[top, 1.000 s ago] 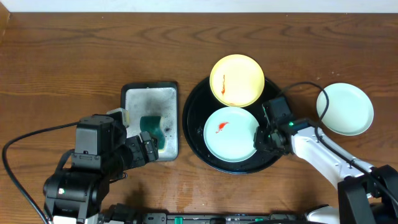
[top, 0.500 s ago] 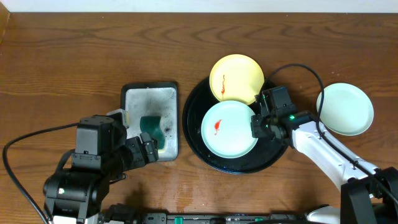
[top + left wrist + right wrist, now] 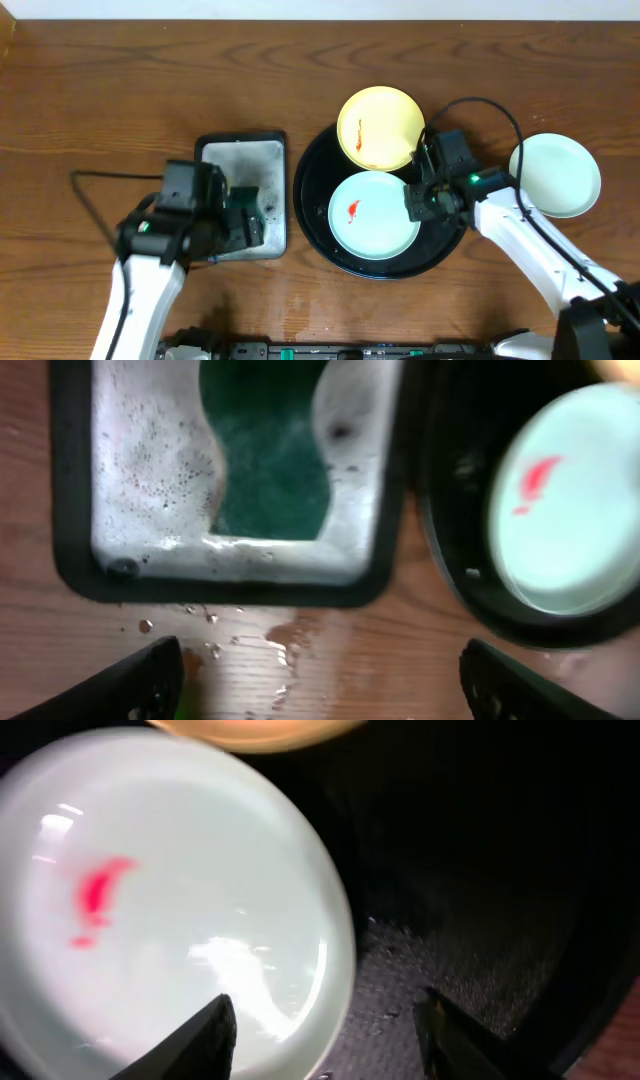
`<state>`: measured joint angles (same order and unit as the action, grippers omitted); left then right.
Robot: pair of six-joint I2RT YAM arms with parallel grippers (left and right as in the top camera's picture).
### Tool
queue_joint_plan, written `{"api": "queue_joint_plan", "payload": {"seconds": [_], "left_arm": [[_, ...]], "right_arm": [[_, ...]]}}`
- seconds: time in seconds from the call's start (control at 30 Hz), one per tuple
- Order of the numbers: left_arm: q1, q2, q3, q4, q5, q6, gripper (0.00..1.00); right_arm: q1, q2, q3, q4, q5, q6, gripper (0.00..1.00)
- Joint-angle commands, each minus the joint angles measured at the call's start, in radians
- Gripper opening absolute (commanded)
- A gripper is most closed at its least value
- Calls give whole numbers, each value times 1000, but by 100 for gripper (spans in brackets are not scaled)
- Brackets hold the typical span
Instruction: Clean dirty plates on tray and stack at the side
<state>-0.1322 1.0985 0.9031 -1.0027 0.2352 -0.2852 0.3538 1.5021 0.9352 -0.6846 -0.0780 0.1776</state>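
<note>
The tray [image 3: 312, 215] lies under the right gripper [image 3: 413, 203] and spreads away to its left. The small tray [image 3: 235, 160] of suds sits just ahead of the left gripper [image 3: 322, 660]. That gripper's fingers are spread and empty, with the sponge [image 3: 265, 460] straight in front.

The smeared mint plate [image 3: 373, 215] lies on the tray just left of the right gripper. Its rim passes between the gripper's spread fingers [image 3: 205, 1040], one over plate and one over bare tray; whether they touch, I cannot tell. Being round, the plate has no long axis. It lies flat, face up, with the smear on the side away from this gripper.

The right arm is far nearer, so the grip likely falls to it. The yellow plate [image 3: 380, 128] sits just beyond the gripper, and a clean mint plate [image 3: 555, 175] lies well to its right, off the tray.
</note>
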Motion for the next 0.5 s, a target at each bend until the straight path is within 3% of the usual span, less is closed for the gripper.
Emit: {"api": "queue_joint_plan", "payload": {"seconds": [0.0,0.1,0.3,0.4,0.47], "left_arm": [[0,134,-11,79,-39,23,74],[0,273,-11,161,-45,22,67],[0,520,-11,289,-115,-10,66],[0,594,-11,377,-142,-14,56],[0,632,-11,427,-142,-14,42]], "right_arm": [[0,-42,58,-25,-64,-11,55],[0,-44,62,-30,-100,-10,52],[2,-43,62,-43,-123,14,50],[2,-43,62,-47,-130,20,49],[2,-43,62,-47,-130,20,49]]}}
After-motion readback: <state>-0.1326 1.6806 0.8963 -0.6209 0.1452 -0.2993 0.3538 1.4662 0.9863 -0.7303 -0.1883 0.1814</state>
